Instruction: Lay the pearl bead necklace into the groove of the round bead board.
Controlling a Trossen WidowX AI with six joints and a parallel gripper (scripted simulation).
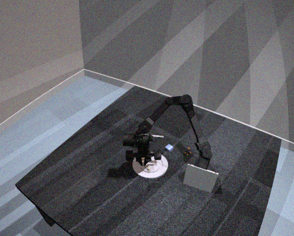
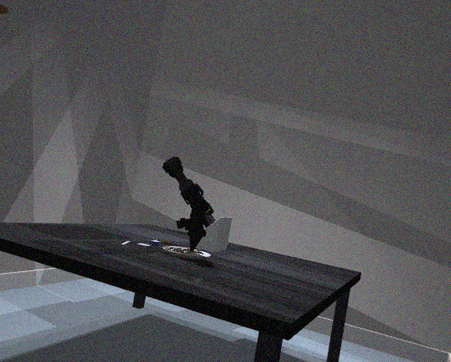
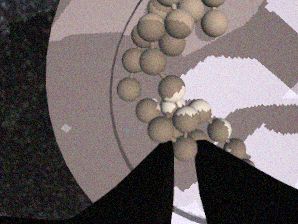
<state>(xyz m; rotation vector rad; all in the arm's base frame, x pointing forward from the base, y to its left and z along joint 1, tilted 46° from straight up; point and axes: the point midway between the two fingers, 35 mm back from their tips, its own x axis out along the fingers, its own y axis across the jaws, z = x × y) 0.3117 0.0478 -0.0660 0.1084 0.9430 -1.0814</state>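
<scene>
The round bead board [image 1: 163, 169] [image 2: 204, 254] [image 3: 75, 100] lies flat on the table, pale, with patchy shadow over it. A thin curved groove line shows in the wrist view. The pearl bead necklace [image 1: 148, 169] [image 3: 153, 61] lies bunched on the board, mostly inside the groove line, with several beads piled close together. My gripper [image 2: 192, 250] [image 3: 183, 151] points down low over the board. It is shut on a bead of the necklace, at the pile's near edge in the wrist view. The far ends of the necklace run out of the wrist view.
A blue block [image 1: 169, 147] [image 2: 155, 242] lies beside the board. A thin white piece [image 1: 158, 136] lies behind the arm's wrist. Small orange things [image 1: 189, 148] lie near the arm's base. A grey upright panel [image 1: 201, 178] [image 2: 222, 234] stands beside the base.
</scene>
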